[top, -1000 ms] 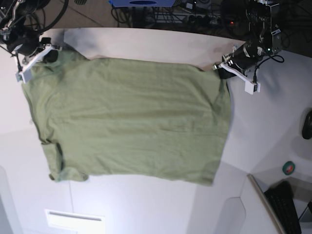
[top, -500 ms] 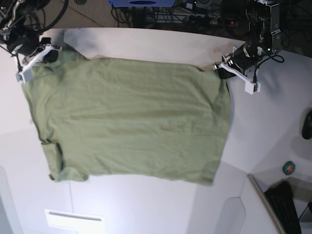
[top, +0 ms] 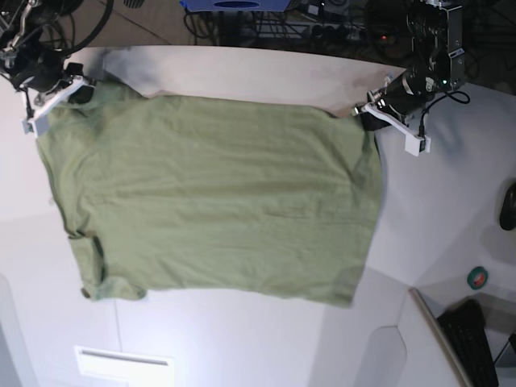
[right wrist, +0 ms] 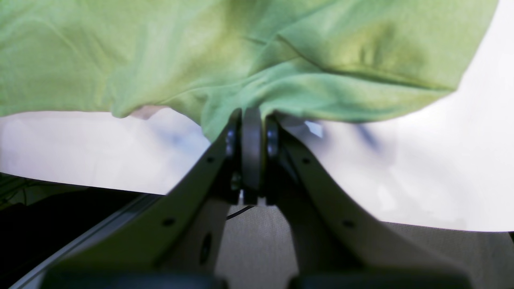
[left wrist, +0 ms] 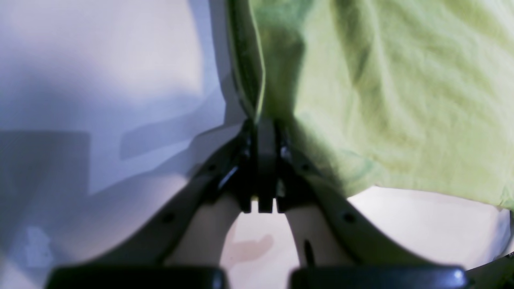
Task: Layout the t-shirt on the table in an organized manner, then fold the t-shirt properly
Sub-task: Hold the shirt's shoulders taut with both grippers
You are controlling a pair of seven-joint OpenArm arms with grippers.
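Observation:
The olive-green t-shirt (top: 218, 197) lies spread out on the white table (top: 435, 234), with a short sleeve folded at its lower left. My left gripper (top: 367, 113) is shut on the shirt's far right corner, and in the left wrist view that gripper (left wrist: 261, 128) pinches the t-shirt (left wrist: 393, 100) at its edge. My right gripper (top: 76, 93) is shut on the far left corner. In the right wrist view this gripper (right wrist: 251, 116) clamps a fold of the t-shirt (right wrist: 241, 52) above the table (right wrist: 433, 176).
A dark floor with cables (top: 266, 24) lies beyond the table's far edge. At the right sit a black object (top: 508, 205), a small green roll (top: 478, 278) and a keyboard (top: 472, 343). A white label (top: 125, 364) is near the front edge.
My right gripper has barely moved its corner of the shirt. The left gripper and the rest of the shirt have stayed put.

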